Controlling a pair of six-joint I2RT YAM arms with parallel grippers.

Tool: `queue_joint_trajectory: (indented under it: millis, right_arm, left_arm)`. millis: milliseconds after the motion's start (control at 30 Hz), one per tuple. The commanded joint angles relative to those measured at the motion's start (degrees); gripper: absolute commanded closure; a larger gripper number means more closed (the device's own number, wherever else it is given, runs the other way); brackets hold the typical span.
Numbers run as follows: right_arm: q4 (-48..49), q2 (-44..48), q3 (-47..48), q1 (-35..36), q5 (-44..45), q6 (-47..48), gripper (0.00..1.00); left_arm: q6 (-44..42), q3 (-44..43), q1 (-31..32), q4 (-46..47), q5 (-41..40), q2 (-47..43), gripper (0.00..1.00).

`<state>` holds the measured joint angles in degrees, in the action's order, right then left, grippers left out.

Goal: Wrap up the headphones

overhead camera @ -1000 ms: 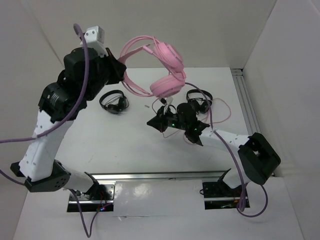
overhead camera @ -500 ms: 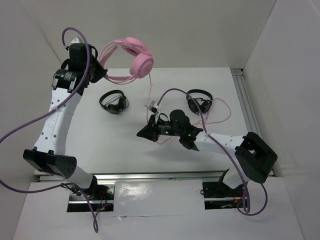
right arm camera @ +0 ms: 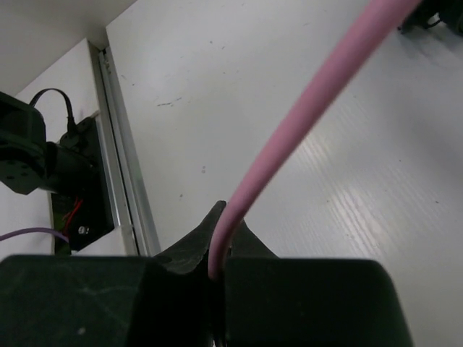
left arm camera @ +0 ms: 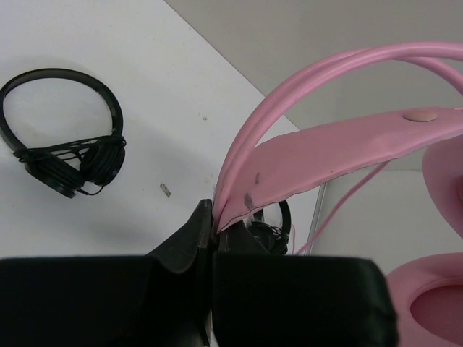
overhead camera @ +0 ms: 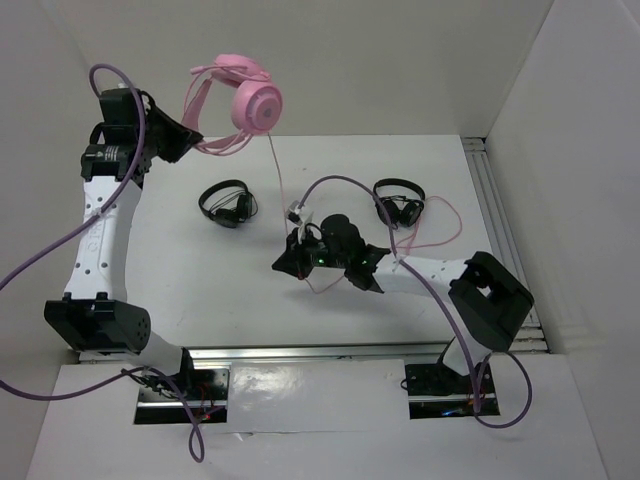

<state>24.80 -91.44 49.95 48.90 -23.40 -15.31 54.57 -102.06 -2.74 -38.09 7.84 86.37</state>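
1. Jaws of the right gripper [right arm camera: 219, 220] pinch the pink cable [right arm camera: 304, 123], low over the white table [overhead camera: 200, 290].
2. Beyond lie a black headset [overhead camera: 227, 203] on the left and a second headset [overhead camera: 400, 204] on the right.
3. Farthest, the left gripper [left arm camera: 212, 217] clamps the pink headphones [overhead camera: 245, 100] by the headband, raised high, with the cable hanging down.
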Motion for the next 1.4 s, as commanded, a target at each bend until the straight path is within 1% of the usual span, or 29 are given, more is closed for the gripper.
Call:
queue_joint_trajectory:
  millis: [0, 67, 167, 200, 233, 267, 333, 400, 467, 500, 567, 600, 633, 700, 733, 800, 833, 867, 900, 933, 1000, 1033, 1100, 1133, 1233, 1267, 1300, 1333, 1367]
  right_arm:
    - [-2.64, 0.64, 4.00, 3.03, -1.38, 2.74, 1.00]
    - [-3.87, 1.17, 5.06, 4.09, -4.09, 3.27, 1.00]
    - [-8.79, 1.17, 8.04, 6.90, -6.39, 5.55, 1.00]
    - [-12.02, 1.17, 9.79, 7.86, -7.44, 6.16, 1.00]
    - [-13.79, 1.17, 10.59, 8.66, -7.45, 7.65, 1.00]
    - [-15.29, 1.78, 11.39, 10.23, -7.97, 8.19, 1.00]
    - [-20.65, 2.31, 14.20, 11.38, -9.73, 9.94, 1.00]
    - [-24.86, 2.32, 16.83, 12.00, -12.10, 11.44, 1.00]
    - [-31.10, 2.32, 20.87, 12.00, -11.24, 13.81, 1.00]
    - [-32.95, 3.01, 21.93, 12.00, -9.93, 14.60, 1.00]
    - [-37.44, 4.51, 24.39, 12.00, -5.09, 17.06, 1.00]
    - [-38.58, 6.25, 24.92, 12.00, -3.51, 17.94, 1.00]
    - [-41.38, 7.06, 26.49, 12.00, 0.94, 19.60, 1.00]
    - [-44.21, 8.98, 28.43, 12.53, 5.36, 21.28, 1.00]
    - [-46.22, 9.52, 30.36, 12.53, 10.86, 22.51, 1.00]
    - [-47.64, 10.83, 32.21, 12.53, 16.08, 24.18, 1.00]
    - [-48.17, 10.84, 33.88, 12.53, 22.54, 24.80, 1.00]
    - [-48.18, 10.84, 34.68, 12.53, 25.65, 26.20, 1.00]
    - [-48.18, 11.45, 35.29, 13.14, 28.64, 26.82, 1.00]
    - [-48.18, 11.46, 36.00, 13.15, 33.80, 28.48, 1.00]
    - [-48.18, 11.46, 36.53, 13.15, 37.44, 30.42, 1.00]
    - [-48.18, 11.46, 37.92, 13.67, 42.07, 32.43, 1.00]
    - [-48.18, 10.85, 37.94, 14.98, 47.28, 34.29, 1.00]
    - [-48.18, 10.32, 38.55, 14.99, 52.52, 35.17, 1.00]
    - [-43.19, 11.19, 36.89, 15.87, 59.15, 38.50, 1.00]
    - [-37.08, 11.80, 33.84, 15.87, 63.87, 39.64, 1.00]
    - [-33.97, 12.33, 32.24, 15.87, 65.74, 42.09, 1.00]
    - [-30.37, 13.47, 30.48, 15.87, 67.59, 43.34, 0.95]
    - [-25.37, 13.48, 28.29, 14.83, 69.09, 43.96, 0.94]
  left_arm:
    - [-0.23, -1.21, -0.16, 7.59, -0.79, -3.66, 1.00]
    - [-2.26, -1.21, -0.16, 7.59, -4.99, -3.66, 1.00]
    - [-4.64, -1.74, -0.16, 6.88, -9.05, -2.35, 1.00]
    - [-5.43, -1.74, -0.16, 6.88, -12.02, -2.34, 1.00]
    - [-7.61, -1.74, 1.58, 6.88, -14.40, -1.74, 1.00]
    - [-9.29, -1.74, 2.73, 6.88, -20.43, -0.95, 1.00]
    - [-11.41, -1.74, 4.49, 6.36, -25.13, -0.33, 1.00]
    - [-12.64, 1.93, 4.50, 7.05, -26.81, -1.19, 1.00]
    - [-15.52, 5.01, 5.99, 8.90, -30.05, -2.43, 1.00]
    - [-17.20, 8.77, 6.60, 9.95, -31.46, -3.22, 1.00]
    - [-20.10, 13.53, 7.39, 13.98, -34.37, -6.90, 1.00]
    - [-21.50, 18.34, 7.40, 15.74, -34.38, -8.39, 1.00]
    - [-22.21, 19.87, 7.92, 15.76, -35.42, -10.50, 1.00]
    - [-25.98, 22.50, 7.93, 16.89, -34.74, -11.05, 1.00]
    - [-26.70, 22.52, 8.62, 16.12, -33.77, -11.05, 1.00]
    - [-31.09, 22.52, 10.03, 15.59, -30.79, -10.26, 1.00]
    - [-32.40, 22.52, 10.73, 13.24, -27.21, -9.56, 1.00]
    - [-36.59, 22.52, 12.13, 12.52, -24.21, -8.16, 1.00]
    - [-37.85, 21.82, 13.19, 11.12, -22.70, -7.19, 1.00]
    - [-39.17, 21.82, 15.81, 8.84, -21.91, -6.22, 1.00]
    - [-42.68, 21.12, 18.38, 5.93, -21.90, -3.42, 1.00]
    - [-43.57, 21.11, 19.69, 4.87, -21.90, -2.70, 1.00]
    - [-44.98, 21.11, 22.77, 2.58, -22.77, -2.17, 1.00]
    - [-45.59, 21.11, 23.57, 2.58, -22.25, -2.17, 1.00]
    - [-47.44, 23.04, 25.59, 3.11, -19.71, -2.78, 1.00]
    - [-47.97, 23.66, 26.20, 3.11, -18.22, -4.26, 1.00]
    - [-47.97, 23.66, 27.60, 2.41, -18.21, -4.89, 1.00]
    - [-48.76, 25.23, 28.49, 1.88, -18.21, -5.59, 1.00]
    - [-48.76, 26.03, 29.28, 1.87, -17.60, -6.55, 1.00]
